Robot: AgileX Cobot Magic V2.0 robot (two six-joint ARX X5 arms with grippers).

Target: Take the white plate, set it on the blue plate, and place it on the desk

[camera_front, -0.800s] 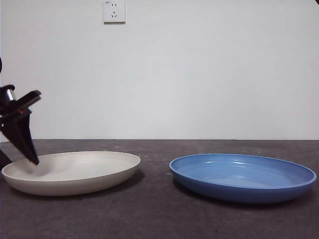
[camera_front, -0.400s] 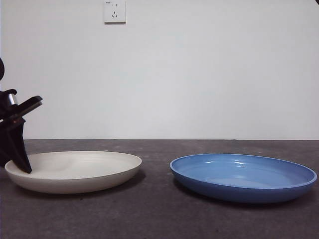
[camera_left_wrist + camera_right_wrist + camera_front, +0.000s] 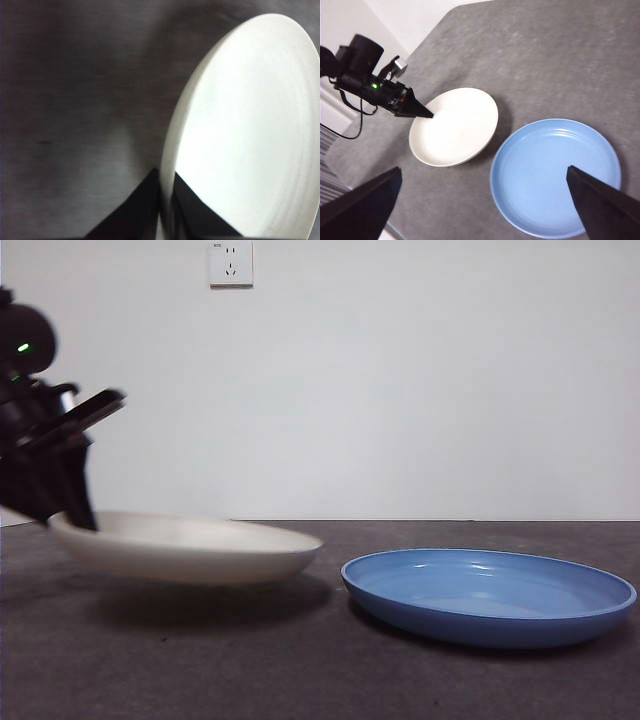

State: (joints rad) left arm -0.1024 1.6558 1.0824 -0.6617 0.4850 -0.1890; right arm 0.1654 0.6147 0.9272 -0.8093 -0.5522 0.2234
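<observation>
The white plate [image 3: 190, 545] hangs just clear of the desk [image 3: 320, 670], tilted, pinched at one edge by the left gripper [image 3: 165, 185], whose jaws are closed tight on the rim — a thin one-sided hold, so I judge it could pivot, slip, or clip the blue plate [image 3: 488, 595] just beside it. The right gripper [image 3: 480, 200] waits high above, jaws spread wide and empty. The desk is rough, dark, felt-like, probably forgiving — behind it a plain white wall [image 3: 420, 390] with a socket [image 3: 229, 262].
</observation>
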